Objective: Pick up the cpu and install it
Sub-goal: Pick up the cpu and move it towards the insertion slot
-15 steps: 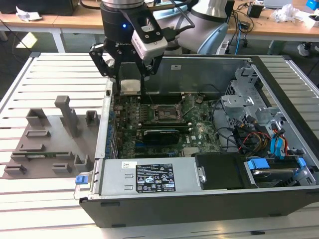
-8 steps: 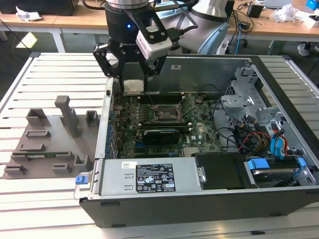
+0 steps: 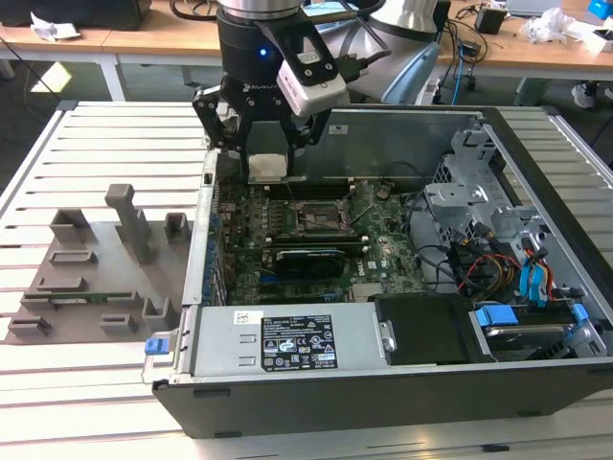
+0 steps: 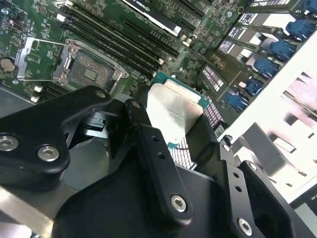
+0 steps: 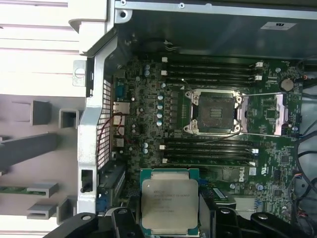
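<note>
I count one cpu [image 5: 170, 204] and one pincer [image 3: 264, 161] of mine. There is one open computer case [image 3: 383, 398], with one motherboard [image 5: 148, 99] inside. The board carries one empty socket [image 5: 216, 111], two banks of memory slots [image 5: 210, 72] and one black expansion card [image 3: 308, 257]. One power supply [image 3: 287, 337]; one grey fixture tray [image 3: 86, 287]; one bench [image 3: 96, 402].

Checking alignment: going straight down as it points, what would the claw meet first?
Probably the motherboard beside the open socket, not the socket; the cpu in the claw hangs to one side. Depth unclear.
</note>
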You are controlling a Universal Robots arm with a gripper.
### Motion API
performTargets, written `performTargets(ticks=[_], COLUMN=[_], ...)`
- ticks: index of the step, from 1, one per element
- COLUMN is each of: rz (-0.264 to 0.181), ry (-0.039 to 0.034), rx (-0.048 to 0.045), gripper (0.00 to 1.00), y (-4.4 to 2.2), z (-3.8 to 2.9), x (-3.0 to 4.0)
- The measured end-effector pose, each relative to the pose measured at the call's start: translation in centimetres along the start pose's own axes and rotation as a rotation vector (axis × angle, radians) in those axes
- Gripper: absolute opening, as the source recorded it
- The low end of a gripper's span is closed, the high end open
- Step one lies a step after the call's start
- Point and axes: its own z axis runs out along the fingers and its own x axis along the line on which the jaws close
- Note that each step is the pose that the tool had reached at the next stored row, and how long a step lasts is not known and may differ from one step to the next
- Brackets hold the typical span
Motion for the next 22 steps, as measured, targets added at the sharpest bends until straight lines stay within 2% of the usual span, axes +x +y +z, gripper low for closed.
performTargets(ticks=[22], rz=[0.0], ry=[0.0], rx=[0.0001], gripper=[0.55], y=[-0.02], z=[0.4], x=[-2.69])
